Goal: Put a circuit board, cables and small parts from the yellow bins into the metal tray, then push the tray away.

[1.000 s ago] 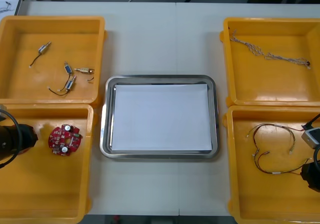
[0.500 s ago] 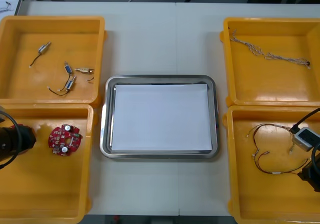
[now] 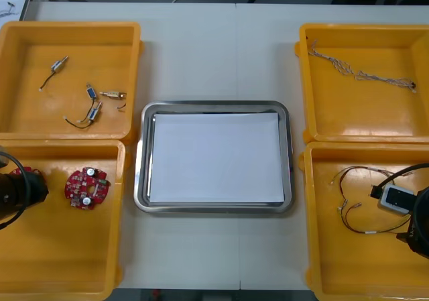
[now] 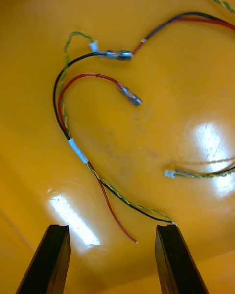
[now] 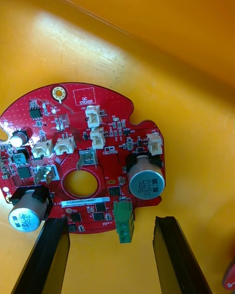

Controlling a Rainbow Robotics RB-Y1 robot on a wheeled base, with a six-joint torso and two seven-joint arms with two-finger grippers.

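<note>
A round red circuit board (image 5: 83, 161) lies flat in the near left yellow bin (image 3: 60, 261); a second circuit board (image 3: 86, 187) sits just right of my left arm (image 3: 17, 190). My left gripper (image 5: 110, 220) is open, its fingertips at the first board's near edge, one each side. A red, black and yellow cable (image 4: 73, 144) lies looped in the near right yellow bin (image 3: 348, 274), seen from the front as cable (image 3: 365, 200). My right gripper (image 4: 112, 228) stands open above the cable's loose end. The metal tray (image 3: 139, 180) lies between the bins, white inside.
The far left bin (image 3: 27, 120) holds several small metal parts (image 3: 90, 106). A twisted cable (image 3: 362, 73) lies in the far right bin (image 3: 322, 120). My right arm (image 3: 417, 224) hangs over the near right bin's outer side. Bare table lies beyond the tray.
My right arm has shifted inward over the near right bin, its wrist camera now farther left above the cable. The left arm has barely moved.
</note>
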